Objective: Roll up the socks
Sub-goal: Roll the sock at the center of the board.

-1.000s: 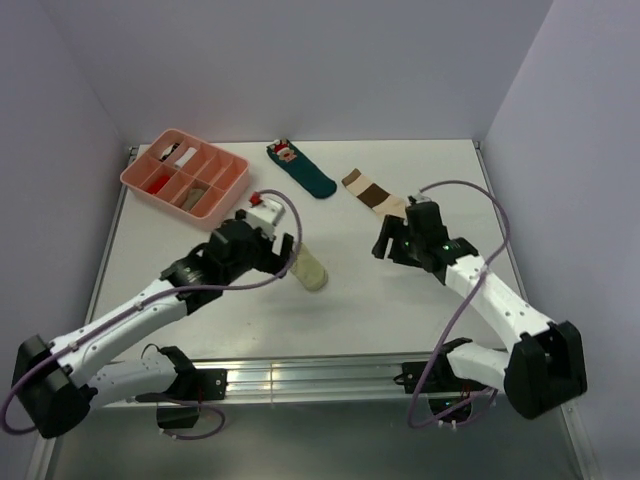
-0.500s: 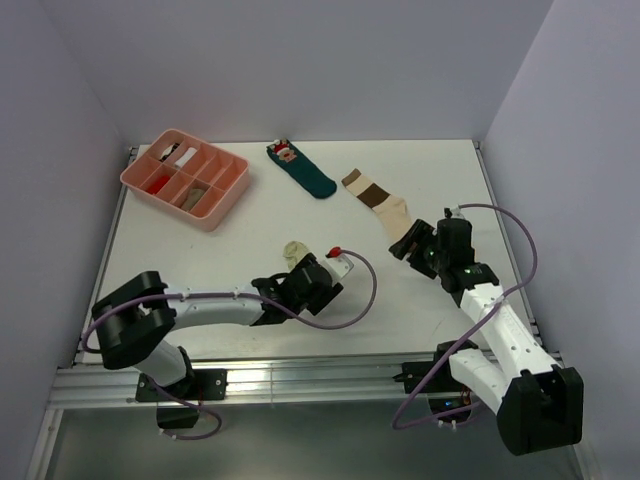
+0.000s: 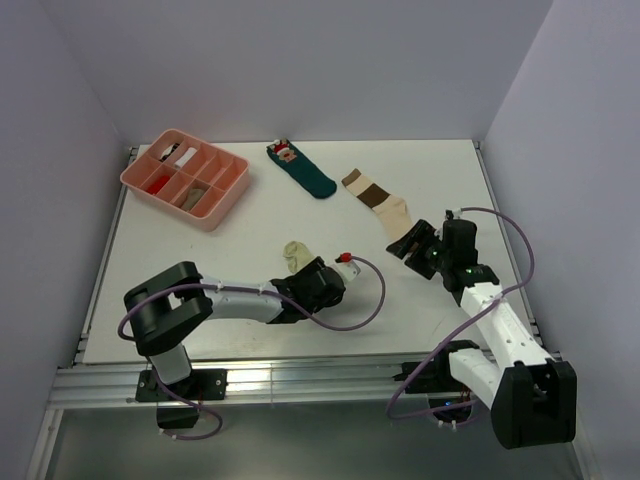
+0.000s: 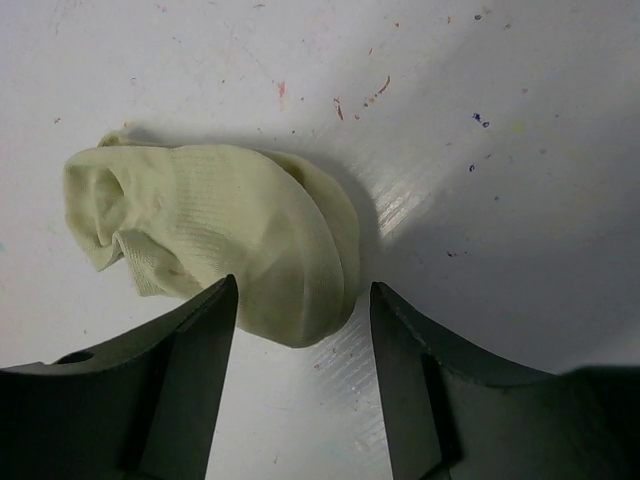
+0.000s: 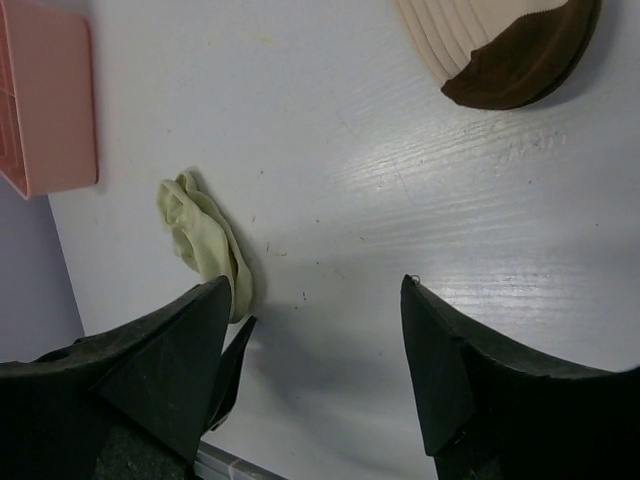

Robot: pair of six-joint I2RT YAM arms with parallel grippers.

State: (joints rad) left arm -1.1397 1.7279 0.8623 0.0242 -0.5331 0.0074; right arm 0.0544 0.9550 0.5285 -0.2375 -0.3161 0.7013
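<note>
Left wrist view: left gripper [image 4: 300, 300] low over the table [image 3: 200, 270], fingers apart, straddling the plain sock's [image 4: 230, 240] end.
Plain sock: crumpled, front middle, lying free.
Right gripper [image 5: 315, 290]: fingers apart, nothing between, near the banded sock's [image 5: 500, 50] dark toe.
Banded sock: flat, right, further back.
Teal sock [image 3: 305, 172]: back middle.
Pink tray [image 3: 168, 202]: back left; white, red and brown bits in compartments.

The white worktop [image 3: 200, 250] carries a pink compartment tray [image 3: 168, 203] at ten o'clock, a dark teal sock [image 3: 305, 172] at twelve, a banded sock [image 3: 375, 196] at two, and a crumpled pale tan sock [image 3: 296, 254] near centre, toward six.
</note>
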